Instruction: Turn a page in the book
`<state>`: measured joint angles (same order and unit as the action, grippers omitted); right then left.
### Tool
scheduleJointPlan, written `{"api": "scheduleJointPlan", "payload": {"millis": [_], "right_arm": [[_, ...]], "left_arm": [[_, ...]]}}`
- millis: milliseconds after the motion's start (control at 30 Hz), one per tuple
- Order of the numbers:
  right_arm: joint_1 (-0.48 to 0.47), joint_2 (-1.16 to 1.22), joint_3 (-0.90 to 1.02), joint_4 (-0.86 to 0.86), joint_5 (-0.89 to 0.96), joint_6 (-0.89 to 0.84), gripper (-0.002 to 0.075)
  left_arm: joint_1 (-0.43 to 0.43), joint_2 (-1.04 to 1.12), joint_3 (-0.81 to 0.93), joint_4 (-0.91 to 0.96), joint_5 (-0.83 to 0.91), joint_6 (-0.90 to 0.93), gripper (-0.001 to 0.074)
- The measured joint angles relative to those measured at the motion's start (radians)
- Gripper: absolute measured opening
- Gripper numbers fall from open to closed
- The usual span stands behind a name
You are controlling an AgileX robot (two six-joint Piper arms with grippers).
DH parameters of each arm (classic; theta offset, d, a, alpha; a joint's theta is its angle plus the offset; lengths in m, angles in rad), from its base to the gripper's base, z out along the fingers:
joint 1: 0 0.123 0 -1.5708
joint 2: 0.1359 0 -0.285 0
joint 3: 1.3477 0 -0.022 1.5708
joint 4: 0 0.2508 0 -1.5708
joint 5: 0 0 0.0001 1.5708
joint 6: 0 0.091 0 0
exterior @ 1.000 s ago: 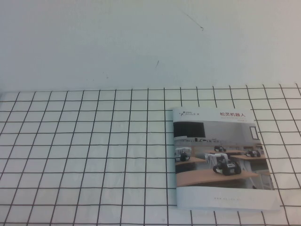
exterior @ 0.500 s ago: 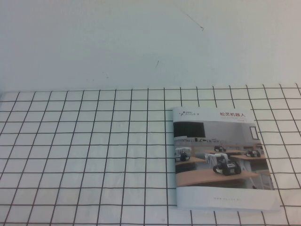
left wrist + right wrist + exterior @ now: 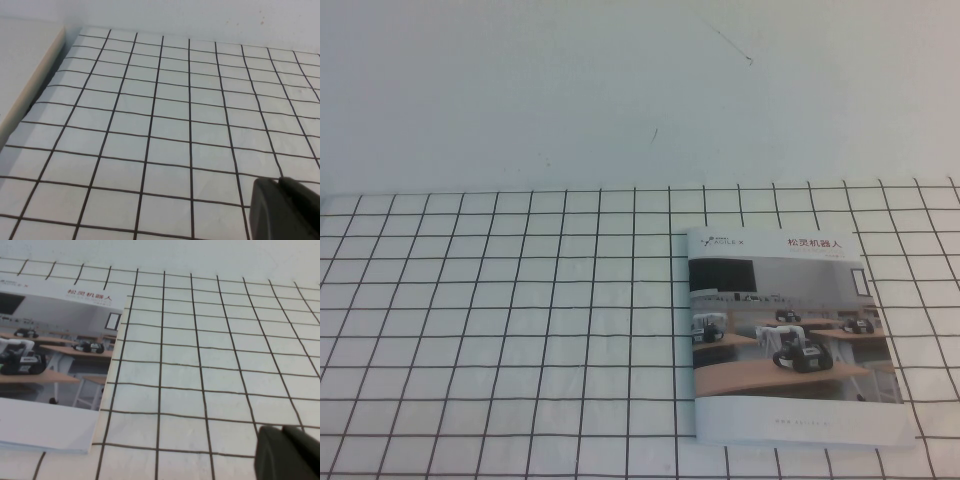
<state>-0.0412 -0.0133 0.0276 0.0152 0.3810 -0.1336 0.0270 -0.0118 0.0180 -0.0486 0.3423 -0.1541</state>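
Observation:
The book [image 3: 790, 335] lies shut and flat on the right part of the checked cloth. Its cover page [image 3: 775, 300] faces up with the photo of robots on wooden desks and the Chinese title. The book also shows in the right wrist view [image 3: 50, 365], off to the side of my right gripper [image 3: 282, 430], which is shut and empty over the bare cloth. My left gripper [image 3: 279, 181] is shut and empty over the cloth, with no book in its view. Neither gripper shows in the high view.
A white cloth with a black grid [image 3: 520, 330] covers the table. A plain white wall [image 3: 620, 90] rises behind it. A pale raised ledge [image 3: 25, 75] runs along the cloth's edge in the left wrist view.

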Motion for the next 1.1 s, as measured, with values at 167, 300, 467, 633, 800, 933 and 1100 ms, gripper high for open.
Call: {"api": "scheduleJointPlan", "payload": {"millis": [167, 300, 467, 633, 800, 933, 1100], "right_arm": [[0.0, 0.0, 0.0, 0.0, 0.0, 0.0, -0.0002], [0.0, 0.0, 0.0, 0.0, 0.0, 0.0, -0.0002], [0.0, 0.0, 0.0, 0.0, 0.0, 0.0, -0.0002], [0.0, 0.0, 0.0, 0.0, 0.0, 0.0, -0.0002], [0.0, 0.0, 0.0, 0.0, 0.0, 0.0, -0.0002], [0.0, 0.0, 0.0, 0.0, 0.0, 0.0, -0.0002], [0.0, 0.0, 0.0, 0.0, 0.0, 0.0, -0.0002]], "left_arm": [[0.0, 0.0, 0.0, 0.0, 0.0, 0.0, -0.0001], [0.0, 0.0, 0.0, 0.0, 0.0, 0.0, 0.0], [0.0, 0.0, 0.0, 0.0, 0.0, 0.0, -0.0001], [0.0, 0.0, 0.006, 0.0, -0.04, 0.0, -0.0001], [0.0, 0.0, 0.01, 0.0, -0.314, 0.0, -0.0001], [0.0, 0.0, 0.01, 0.0, -0.601, 0.0, -0.0001], [0.0, 0.0, 0.01, 0.0, -0.85, 0.0, -0.0001]]}}
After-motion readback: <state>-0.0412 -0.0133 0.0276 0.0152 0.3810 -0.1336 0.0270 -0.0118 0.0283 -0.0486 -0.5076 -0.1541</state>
